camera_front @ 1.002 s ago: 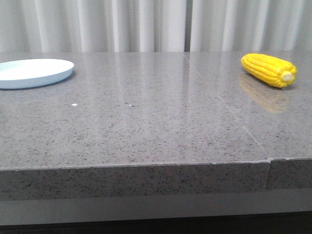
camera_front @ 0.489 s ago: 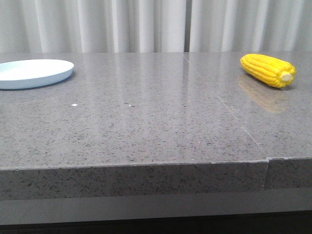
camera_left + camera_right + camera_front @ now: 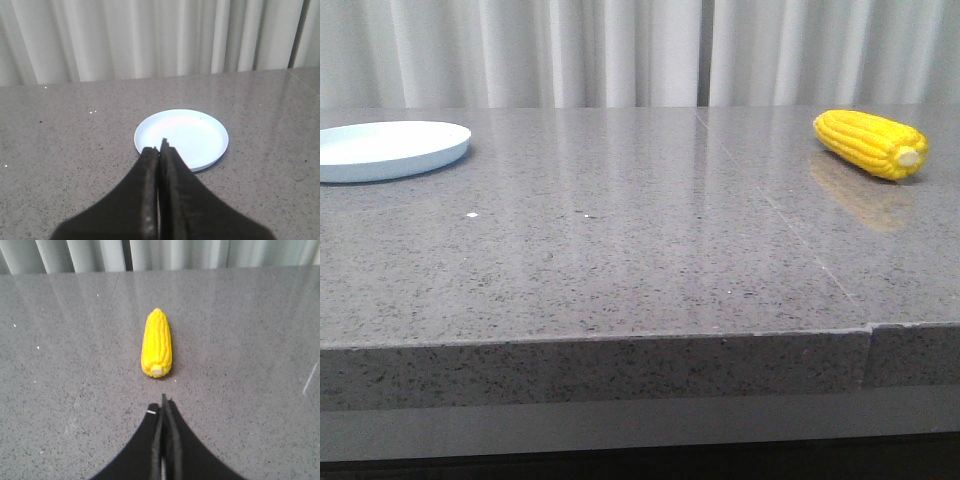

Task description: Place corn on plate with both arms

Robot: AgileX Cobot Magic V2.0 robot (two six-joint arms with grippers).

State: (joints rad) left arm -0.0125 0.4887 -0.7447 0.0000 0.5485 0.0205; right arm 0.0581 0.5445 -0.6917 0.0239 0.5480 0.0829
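Corn (image 3: 871, 144) lies free on the table (image 3: 620, 260) near its far right edge, stub end facing the right hand (image 3: 164, 402); plate (image 3: 390, 149) sits well apart at the far left. Both the right and the left hand (image 3: 159, 148) have fingers pressed together. My call: open right first, straddle the cob mid-length across its axis. Cob is bright yellow, tapered, kerneled, likely to roll.
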